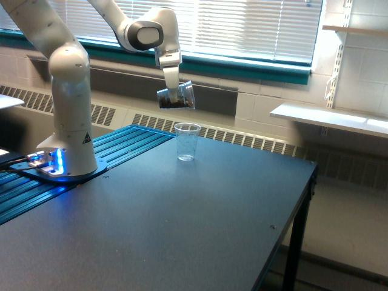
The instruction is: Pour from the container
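Observation:
My gripper (174, 92) hangs above the dark table and is shut on the container (176, 97), a short clear plastic cup with dark brown contents in its bottom. The container is tipped nearly onto its side, its mouth toward the exterior view's right. Below it and a little to the right, a taller slim clear cup (187, 142) stands upright on the table (182, 224), and it looks empty. There is a clear gap of air between the two cups.
The white arm's base (65, 163) with blue lights sits on a ribbed blue plate at the exterior view's left. A window with blinds and a radiator run behind. White shelves (330, 118) hang at the right, beyond the table's right edge.

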{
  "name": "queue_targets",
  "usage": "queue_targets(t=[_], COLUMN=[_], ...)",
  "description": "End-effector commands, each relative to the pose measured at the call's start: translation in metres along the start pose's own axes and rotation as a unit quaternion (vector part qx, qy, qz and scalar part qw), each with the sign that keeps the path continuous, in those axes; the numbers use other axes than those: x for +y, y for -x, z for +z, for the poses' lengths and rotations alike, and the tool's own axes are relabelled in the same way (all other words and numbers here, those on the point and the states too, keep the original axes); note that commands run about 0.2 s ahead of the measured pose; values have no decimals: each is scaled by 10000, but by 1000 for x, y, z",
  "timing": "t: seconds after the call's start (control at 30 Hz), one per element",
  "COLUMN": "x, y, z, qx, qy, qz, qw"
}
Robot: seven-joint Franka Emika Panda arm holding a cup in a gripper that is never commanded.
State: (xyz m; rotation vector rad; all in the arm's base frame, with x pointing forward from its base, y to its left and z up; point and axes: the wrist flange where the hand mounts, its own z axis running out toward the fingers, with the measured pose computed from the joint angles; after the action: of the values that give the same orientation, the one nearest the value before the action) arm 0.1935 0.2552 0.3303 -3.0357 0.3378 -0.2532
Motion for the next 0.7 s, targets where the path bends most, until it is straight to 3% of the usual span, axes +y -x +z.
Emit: queue_targets(t=[0.03, 0.7], x=[4, -9], y=[8, 14], z=[7, 4], qx=[-110, -354], qy=[125, 85], qz=[116, 482], qw=[9998, 9982])
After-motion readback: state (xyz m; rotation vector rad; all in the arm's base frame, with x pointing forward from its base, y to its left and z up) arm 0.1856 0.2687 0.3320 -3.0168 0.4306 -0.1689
